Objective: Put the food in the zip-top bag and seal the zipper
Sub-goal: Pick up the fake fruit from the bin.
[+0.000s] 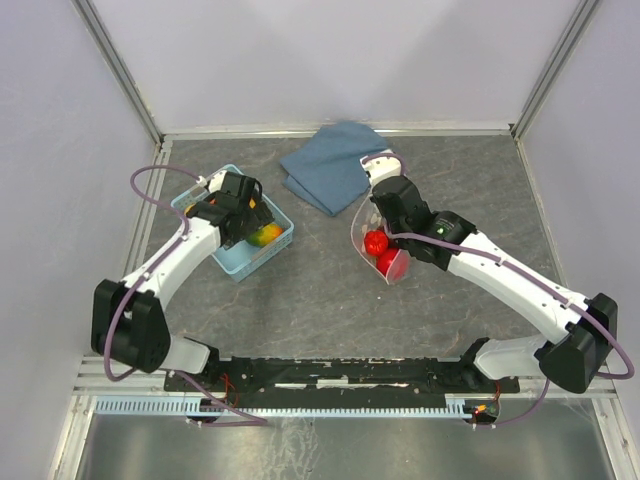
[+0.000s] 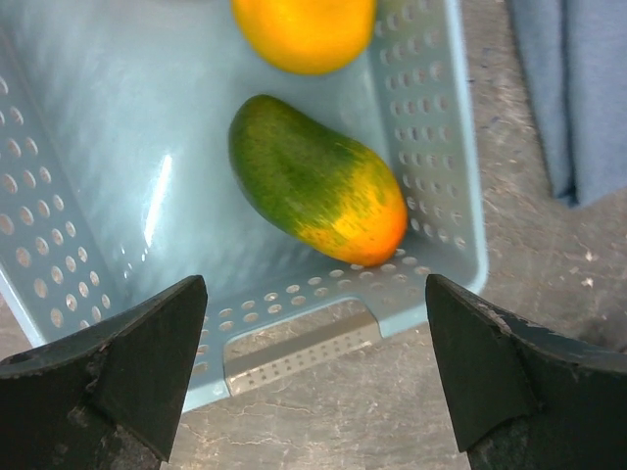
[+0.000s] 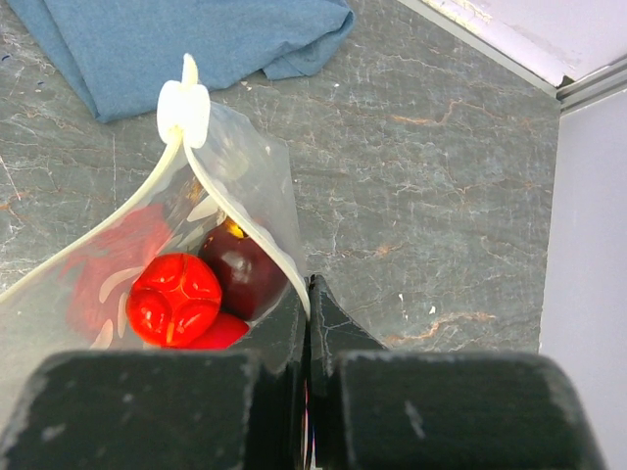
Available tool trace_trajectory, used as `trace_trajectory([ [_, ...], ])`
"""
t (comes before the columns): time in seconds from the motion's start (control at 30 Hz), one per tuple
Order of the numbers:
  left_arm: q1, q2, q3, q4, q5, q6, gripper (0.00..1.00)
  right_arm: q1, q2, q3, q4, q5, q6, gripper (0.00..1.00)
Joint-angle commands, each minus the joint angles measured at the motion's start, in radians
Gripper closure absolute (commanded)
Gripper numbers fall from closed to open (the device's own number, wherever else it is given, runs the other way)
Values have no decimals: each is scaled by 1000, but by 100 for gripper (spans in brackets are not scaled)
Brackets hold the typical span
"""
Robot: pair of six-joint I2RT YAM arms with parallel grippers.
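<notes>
over the basket (image 2: 431,147), left gripper (image 2: 313,294) fingers spread above a green-orange fruit (image 2: 313,191); right gripper (image 3: 309,294) fingers pinch the zip-top bag (image 3: 245,176) rim, red fruit (image 3: 176,299) and purple fruit (image 3: 245,269) inside.

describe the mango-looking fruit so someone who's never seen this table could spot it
Find the light-blue plastic basket on the left side of the table, left of the folded blue cloth. Inside it lies an elongated mango. Unlike the round, all-orange fruit next to it, it is dark green fading to orange-red at one end.
</notes>
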Motion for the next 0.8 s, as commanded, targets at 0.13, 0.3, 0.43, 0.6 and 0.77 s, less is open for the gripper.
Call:
trace_trajectory([
  [0.13,46,134,79,-41,-51,-200,1,-12,-16,-17,61,-10,0,98],
  [0.3,55,219,113,-6,-47,-241,1,-15,-16,-29,73,-26,-1,98],
  [0.43,67,291,135,1,-41,-254,3,-18,-17,-34,75,-34,-1,98],
  [0.6,72,361,152,21,-29,-251,6,-20,-25,-41,81,-42,-1,98],
  [0.77,73,404,158,33,-33,-235,9,-20,-32,-49,84,-46,1,98],
])
